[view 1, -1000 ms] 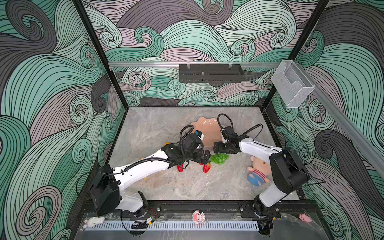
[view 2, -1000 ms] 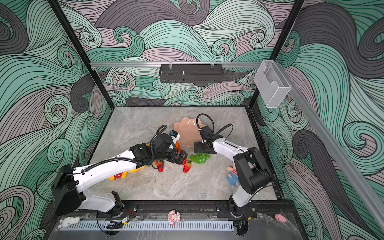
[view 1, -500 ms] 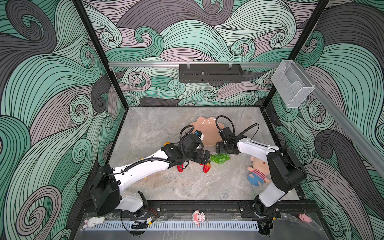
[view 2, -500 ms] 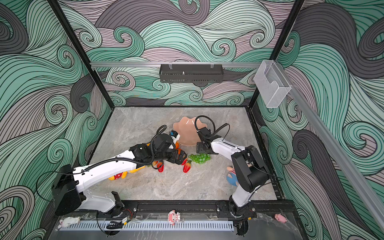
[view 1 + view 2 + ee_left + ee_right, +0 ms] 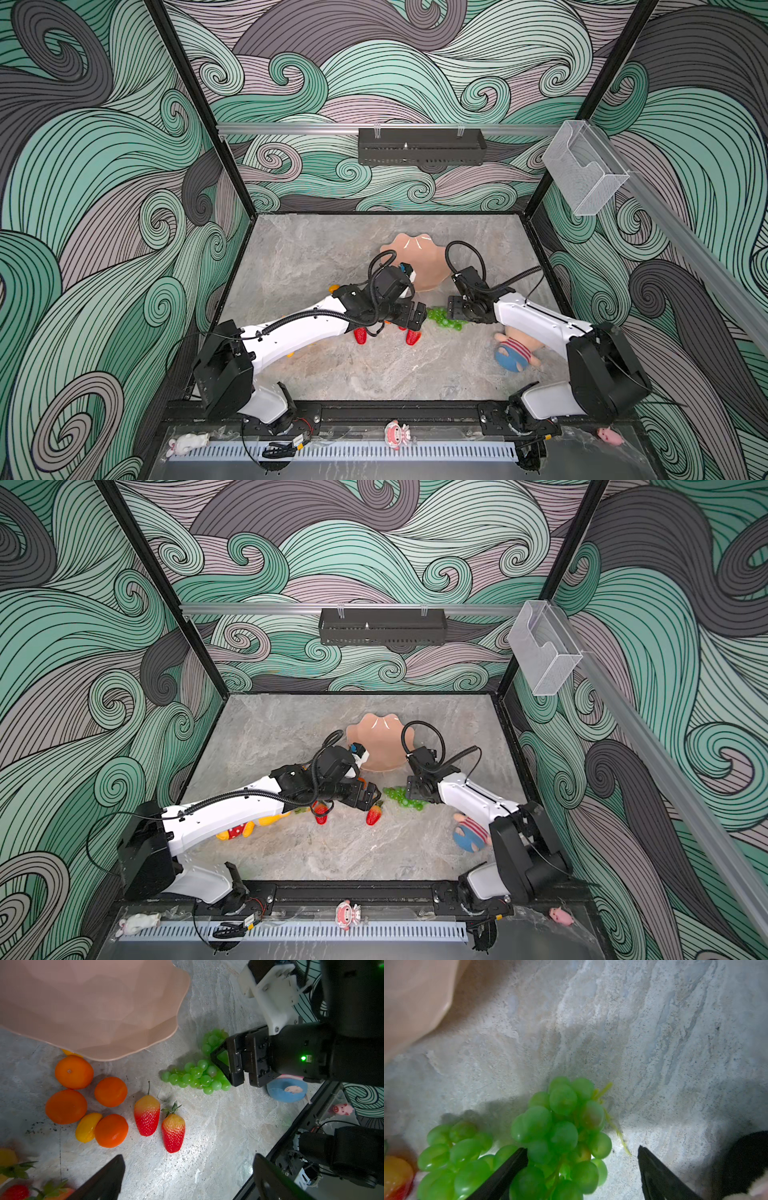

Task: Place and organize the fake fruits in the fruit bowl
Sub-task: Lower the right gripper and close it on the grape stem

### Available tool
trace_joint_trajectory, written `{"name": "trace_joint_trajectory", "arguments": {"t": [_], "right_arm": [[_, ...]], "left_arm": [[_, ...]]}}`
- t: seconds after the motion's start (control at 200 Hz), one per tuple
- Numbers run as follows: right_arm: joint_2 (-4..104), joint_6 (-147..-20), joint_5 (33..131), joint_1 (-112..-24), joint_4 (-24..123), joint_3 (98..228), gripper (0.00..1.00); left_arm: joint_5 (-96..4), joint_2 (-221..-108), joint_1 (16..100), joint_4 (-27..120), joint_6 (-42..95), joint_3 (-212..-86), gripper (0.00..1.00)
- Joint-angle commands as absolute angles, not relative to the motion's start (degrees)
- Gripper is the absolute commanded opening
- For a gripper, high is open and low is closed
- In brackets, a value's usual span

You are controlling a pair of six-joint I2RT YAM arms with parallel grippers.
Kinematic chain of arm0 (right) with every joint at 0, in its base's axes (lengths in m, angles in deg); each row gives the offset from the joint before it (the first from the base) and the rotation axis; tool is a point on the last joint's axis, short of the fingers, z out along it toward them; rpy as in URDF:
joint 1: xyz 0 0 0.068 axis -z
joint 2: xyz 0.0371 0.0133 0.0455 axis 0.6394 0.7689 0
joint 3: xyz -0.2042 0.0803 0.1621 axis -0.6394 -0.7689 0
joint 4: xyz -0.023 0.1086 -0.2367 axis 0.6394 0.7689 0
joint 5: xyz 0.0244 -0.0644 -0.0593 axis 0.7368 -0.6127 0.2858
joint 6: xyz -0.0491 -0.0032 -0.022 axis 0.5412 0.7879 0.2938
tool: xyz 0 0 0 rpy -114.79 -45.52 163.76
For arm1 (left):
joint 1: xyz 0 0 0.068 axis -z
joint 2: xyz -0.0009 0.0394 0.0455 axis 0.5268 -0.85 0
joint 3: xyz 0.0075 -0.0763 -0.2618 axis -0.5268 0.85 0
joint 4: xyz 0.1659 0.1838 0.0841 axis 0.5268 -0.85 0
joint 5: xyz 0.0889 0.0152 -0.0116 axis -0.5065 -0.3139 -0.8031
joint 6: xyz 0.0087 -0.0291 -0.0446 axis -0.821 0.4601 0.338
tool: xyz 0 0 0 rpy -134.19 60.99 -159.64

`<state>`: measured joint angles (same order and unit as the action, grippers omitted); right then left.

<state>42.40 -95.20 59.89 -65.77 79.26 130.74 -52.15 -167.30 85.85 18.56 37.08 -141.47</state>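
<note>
grapes before bowl (apart), strawberries left

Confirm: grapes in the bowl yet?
Out. Grapes lie on the table, apart from the bowl; the open right fingers straddle them.

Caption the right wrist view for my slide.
Right tool open around part of a green grape bunch lying on the stone table, pink bowl nearby.

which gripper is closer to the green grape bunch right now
Right. The right gripper has open jaws straddling part of the grape bunch. The left gripper is off to the bunch's side, near two strawberries, not touching it.
</note>
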Motion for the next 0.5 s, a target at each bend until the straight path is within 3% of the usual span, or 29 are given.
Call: {"name": "trace_joint_trajectory", "arguments": {"t": [0.0, 0.215, 0.305, 0.495], "right_arm": [[36.45, -96.01, 62.92, -64.19, 79.28, 128.52, 0.83], [25.87, -96.0, 71.22, -57.4, 77.62, 122.89, 0.69], [25.79, -95.96, 75.99, -52.53, 77.53, 121.83, 0.59], [29.38, -93.63, 80.24, -48.32, 80.04, 122.97, 0.47]], "left_arm": [[-50.77, -168.67, 87.29, 16.88, 34.6, -144.88, 0.99], [-49.61, -170.78, 89.65, 17.68, 32.15, -147.65, 0.99], [-48.92, -172.26, 91.11, 17.68, 31.08, -149.17, 0.99], [-49.94, -175.06, 94.82, 17.06, 30.1, -151.85, 0.99]]}}
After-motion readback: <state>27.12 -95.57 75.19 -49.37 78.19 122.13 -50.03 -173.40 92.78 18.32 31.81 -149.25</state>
